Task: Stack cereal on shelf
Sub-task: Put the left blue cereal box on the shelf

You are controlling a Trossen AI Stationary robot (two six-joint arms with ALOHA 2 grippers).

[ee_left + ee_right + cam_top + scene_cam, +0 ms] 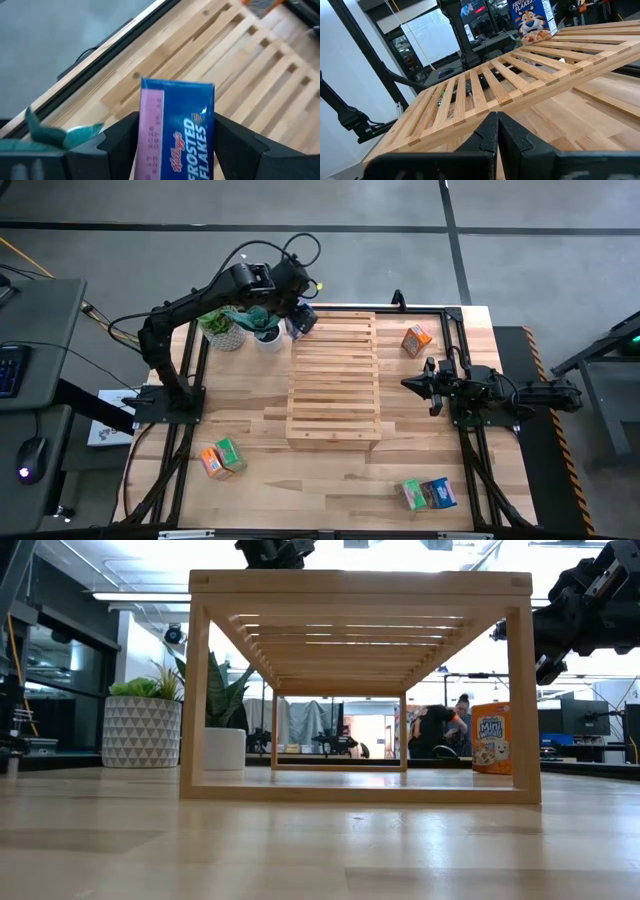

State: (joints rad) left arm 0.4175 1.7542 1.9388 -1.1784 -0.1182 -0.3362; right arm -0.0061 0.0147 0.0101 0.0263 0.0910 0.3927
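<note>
My left gripper [300,318] is part open around a blue Frosted Flakes box [177,130] over the far left corner of the light-wood slatted shelf [333,380]. The box also shows upright in the right wrist view [532,17]. My right gripper [415,383] is shut and empty, hovering just right of the shelf. An orange box [416,339] stands on the table at the far right. An orange and a green box [222,458] lie near left. A green and a blue box [430,494] lie near right. My left gripper has the blue box between its two fingers [120,142], one on each of two opposite sides [146,145]. The fingers come from above. The box stands upright below them at the shelf's far left corner. I cannot tell whether its lower end touches the slats.
Two potted plants [228,330] stand on the table just left of the shelf's far left corner, under the left arm. The orange box also shows in the low view [492,752], right of the shelf [360,690]. Dark frame rails run along the table's left and right sides.
</note>
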